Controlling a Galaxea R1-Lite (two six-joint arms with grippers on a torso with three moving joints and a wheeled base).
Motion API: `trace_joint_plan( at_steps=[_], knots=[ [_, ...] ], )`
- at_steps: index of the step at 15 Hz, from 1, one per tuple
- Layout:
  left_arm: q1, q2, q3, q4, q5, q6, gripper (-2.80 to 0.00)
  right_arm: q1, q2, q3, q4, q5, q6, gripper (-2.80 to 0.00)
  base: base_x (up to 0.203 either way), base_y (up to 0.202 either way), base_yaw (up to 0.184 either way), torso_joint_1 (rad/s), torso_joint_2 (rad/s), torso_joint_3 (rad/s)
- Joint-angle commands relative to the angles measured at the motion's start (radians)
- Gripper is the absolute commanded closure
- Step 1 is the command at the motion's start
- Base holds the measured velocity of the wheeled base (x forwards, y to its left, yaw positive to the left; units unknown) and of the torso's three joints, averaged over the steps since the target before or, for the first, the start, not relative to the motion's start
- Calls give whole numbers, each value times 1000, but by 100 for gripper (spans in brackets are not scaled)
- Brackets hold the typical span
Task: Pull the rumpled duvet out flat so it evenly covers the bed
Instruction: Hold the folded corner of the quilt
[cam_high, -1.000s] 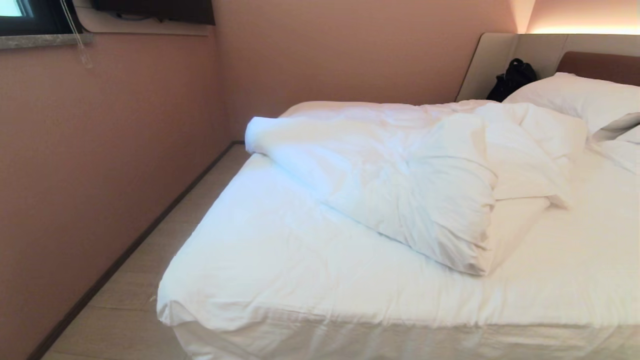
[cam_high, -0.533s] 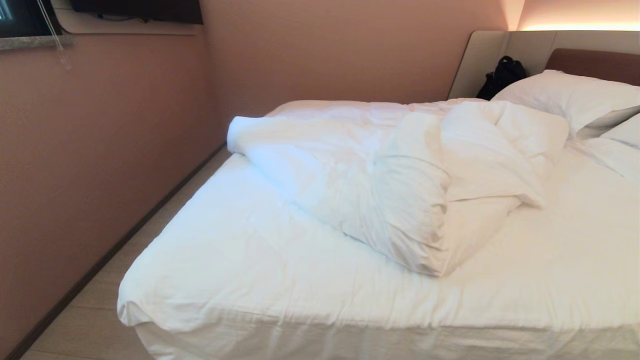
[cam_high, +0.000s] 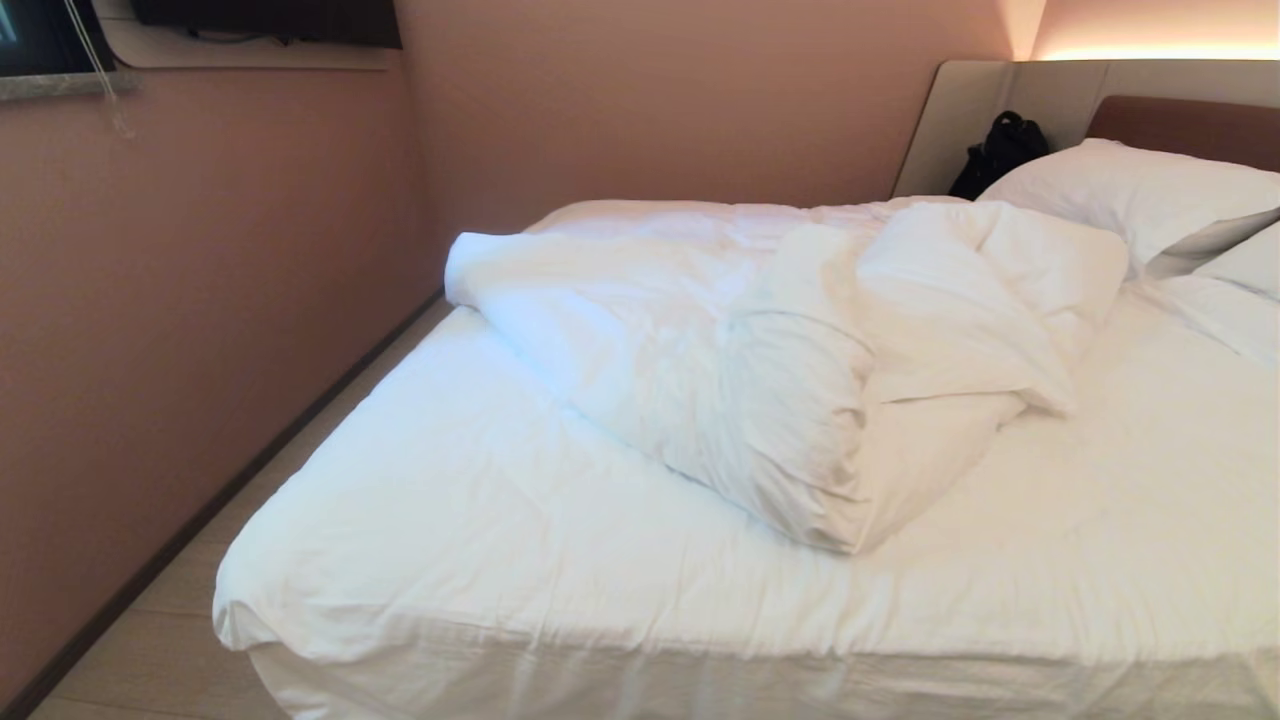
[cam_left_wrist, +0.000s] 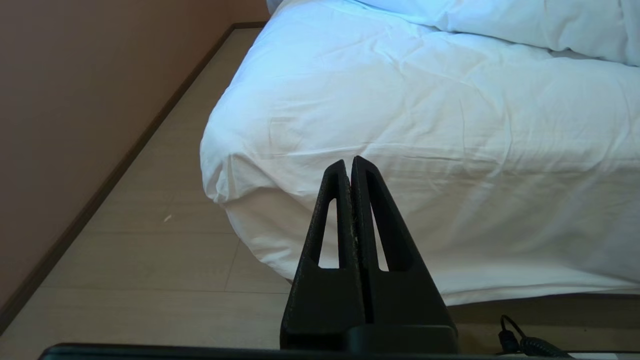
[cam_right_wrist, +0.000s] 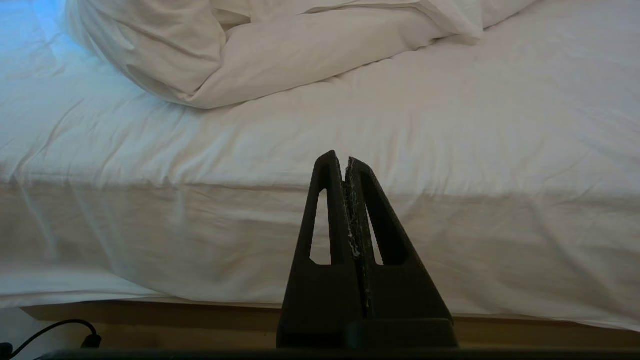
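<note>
The white puffy duvet (cam_high: 760, 350) lies bunched in a rumpled heap across the middle of the bed (cam_high: 480, 560), stretching from the wall side toward the pillows; its lower folded end (cam_right_wrist: 240, 70) shows in the right wrist view. The sheeted mattress in front of it is bare. Neither arm appears in the head view. My left gripper (cam_left_wrist: 349, 162) is shut and empty, held low off the bed's foot corner (cam_left_wrist: 220, 170). My right gripper (cam_right_wrist: 340, 159) is shut and empty, level with the mattress's near side.
White pillows (cam_high: 1130, 200) lie at the brown headboard (cam_high: 1180, 125), with a black bag (cam_high: 1000, 150) beside them. A pink wall (cam_high: 200, 300) runs along the left, leaving a narrow strip of floor (cam_high: 160, 640). A black cable (cam_left_wrist: 525, 342) lies on the floor.
The whole head view has shifted left, so the camera has turned or driven to the right. The duvet and pillows lie as before.
</note>
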Motion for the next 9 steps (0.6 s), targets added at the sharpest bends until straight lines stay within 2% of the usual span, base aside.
trace_joint_plan(
  at_steps=[1, 9],
  knots=[
    [0, 0, 0, -2, 1, -2, 0, 0, 1, -1, 0, 0, -1, 0, 0, 0, 0, 0, 0, 0],
    [0, 0, 0, -6, 1, 3, 0, 0, 1, -1, 0, 0, -1, 0, 0, 0, 0, 0, 0, 0]
  ],
)
